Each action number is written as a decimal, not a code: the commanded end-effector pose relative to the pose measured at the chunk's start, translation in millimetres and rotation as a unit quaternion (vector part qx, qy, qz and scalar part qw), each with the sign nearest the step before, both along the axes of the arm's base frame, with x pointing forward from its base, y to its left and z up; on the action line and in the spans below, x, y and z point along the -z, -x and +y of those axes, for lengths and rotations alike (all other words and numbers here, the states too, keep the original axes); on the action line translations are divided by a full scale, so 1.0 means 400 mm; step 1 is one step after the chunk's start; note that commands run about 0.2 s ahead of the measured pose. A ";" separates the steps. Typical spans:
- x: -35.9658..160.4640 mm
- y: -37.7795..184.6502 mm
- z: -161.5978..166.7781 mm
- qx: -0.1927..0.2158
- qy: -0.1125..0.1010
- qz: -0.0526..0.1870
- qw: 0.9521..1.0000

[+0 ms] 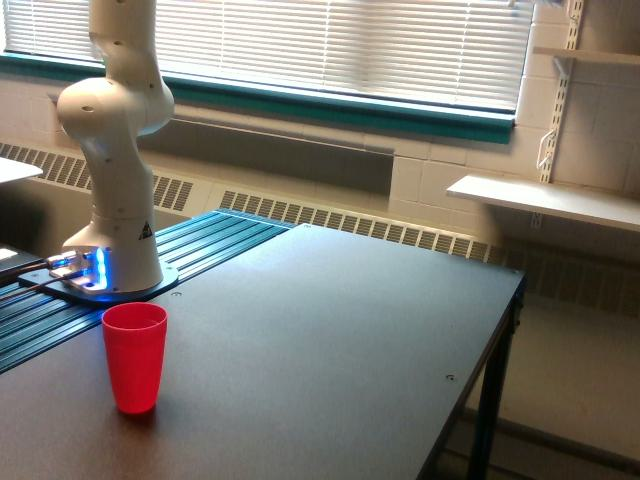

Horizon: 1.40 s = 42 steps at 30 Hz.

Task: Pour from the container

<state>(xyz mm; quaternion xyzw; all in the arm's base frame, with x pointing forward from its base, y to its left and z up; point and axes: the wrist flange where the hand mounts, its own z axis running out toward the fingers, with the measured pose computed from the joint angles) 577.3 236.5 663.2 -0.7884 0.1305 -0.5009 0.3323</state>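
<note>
A red plastic cup (134, 357) is standing upright on the dark counter (330, 350), near the white arm's base (110, 255) toward the exterior view's left. The arm is rising out of frame, so its fingers and the clear container are lying outside the view.

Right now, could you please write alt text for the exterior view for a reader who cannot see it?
A red plastic cup stands upright on a dark table, toward the exterior view's left, in front of a white robot arm's base, which glows blue. The arm rises out of frame, so its end effector and any clear container are not in view. Window blinds fill the background.
</note>
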 end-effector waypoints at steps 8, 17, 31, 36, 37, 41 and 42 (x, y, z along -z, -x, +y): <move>0.041 0.049 0.109 -0.081 0.114 0.063 0.988; 0.112 0.097 0.046 -0.077 0.176 0.144 0.971; 0.189 0.228 -0.110 -0.015 0.159 0.241 0.957; 0.212 0.258 -0.165 0.025 0.152 0.259 0.954; 0.216 0.262 -0.174 0.030 0.150 0.263 0.953; 0.238 0.284 -0.222 0.054 0.162 0.278 0.945; 0.243 0.291 -0.236 0.061 0.160 0.283 0.944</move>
